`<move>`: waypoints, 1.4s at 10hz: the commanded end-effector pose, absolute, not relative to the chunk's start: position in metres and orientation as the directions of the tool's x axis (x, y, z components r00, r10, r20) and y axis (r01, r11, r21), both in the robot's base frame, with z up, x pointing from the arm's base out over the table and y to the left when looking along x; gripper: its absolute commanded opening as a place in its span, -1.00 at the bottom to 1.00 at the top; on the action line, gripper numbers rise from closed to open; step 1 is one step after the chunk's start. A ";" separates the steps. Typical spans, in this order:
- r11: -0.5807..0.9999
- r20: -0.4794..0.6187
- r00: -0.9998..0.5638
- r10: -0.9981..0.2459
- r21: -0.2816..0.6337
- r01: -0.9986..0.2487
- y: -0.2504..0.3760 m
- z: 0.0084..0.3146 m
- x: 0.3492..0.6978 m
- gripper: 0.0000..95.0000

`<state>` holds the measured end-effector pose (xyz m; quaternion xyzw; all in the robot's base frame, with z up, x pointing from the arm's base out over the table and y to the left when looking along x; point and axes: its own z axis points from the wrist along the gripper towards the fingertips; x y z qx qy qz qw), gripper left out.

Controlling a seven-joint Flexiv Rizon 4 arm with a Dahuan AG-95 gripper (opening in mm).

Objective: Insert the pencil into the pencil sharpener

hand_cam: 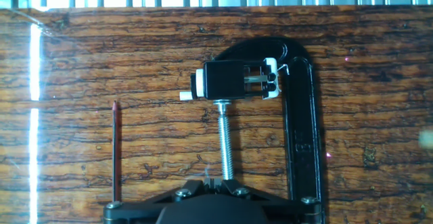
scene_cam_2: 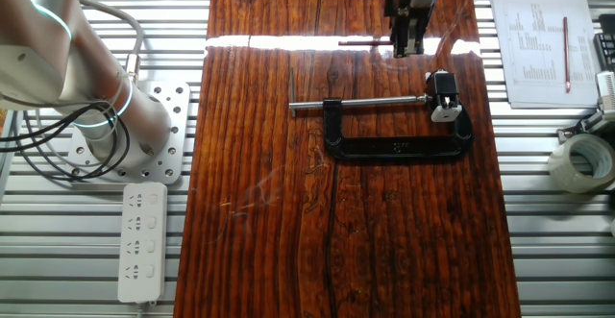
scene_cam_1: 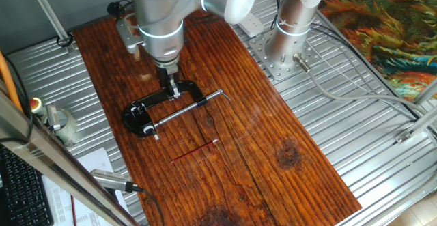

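Pencil (scene_cam_1: 194, 151) lies flat on tabletop (scene_cam_1: 273, 178), near side of clamp (scene_cam_1: 164, 106), apart from it. Sharpener (hand_cam: 237, 80) sits in clamp. Tool (scene_cam_1: 168, 84) hovers over clamp; jaws shut. Judgement: descend square to pencil, grip mid-shaft.

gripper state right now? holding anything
gripper: shut; it is not holding the pencil, which lies on the wooden board away from it.

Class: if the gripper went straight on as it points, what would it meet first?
Probably the clamp's silver screw rod, right under the gripper in the hand view; the pencil lies aside. Depth is unclear.
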<state>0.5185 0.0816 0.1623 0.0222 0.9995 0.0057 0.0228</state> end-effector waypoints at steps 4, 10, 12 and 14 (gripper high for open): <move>0.999 -0.030 -0.999 0.038 0.026 0.037 0.081 0.162 0.518 -1.00; 1.000 -0.004 -1.000 0.012 0.022 0.012 0.081 0.162 0.519 -1.00; 1.000 0.002 -1.000 0.010 0.019 0.010 0.081 0.162 0.519 -1.00; 1.000 0.001 -1.000 -0.013 0.018 -0.013 0.081 0.162 0.519 -1.00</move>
